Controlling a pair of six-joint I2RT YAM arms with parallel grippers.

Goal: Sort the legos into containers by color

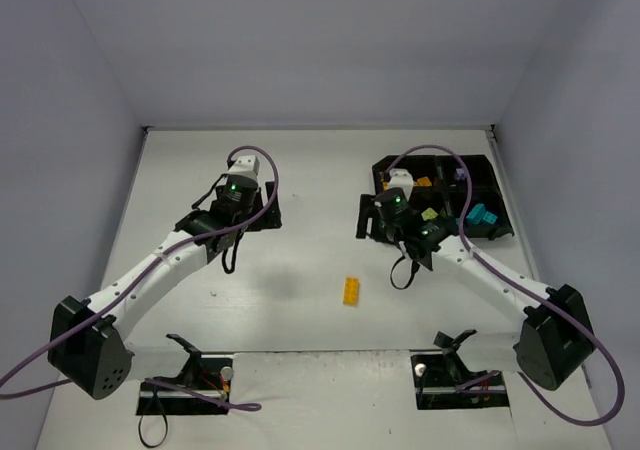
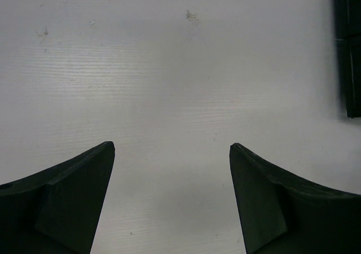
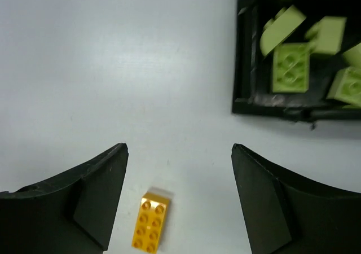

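We find the left fingers (image 2: 67,197) spread wide and holding nothing, poised over bare white tabletop (image 1: 300,160) left of centre; toward the middle, one orange brick (image 1: 351,290) lies flat on the tabletop, studs up, well apart from the other bricks; the right fingers (image 3: 271,203) are likewise spread and empty. In the right wrist view that brick sits low between them, close beside one finger, untouched; at the far right stands the black tray (image 3: 241,56); one compartment holds several yellow-green bricks (image 3: 290,68), another cyan bricks (image 1: 483,215) — a third shows orange pieces (image 1: 423,182).
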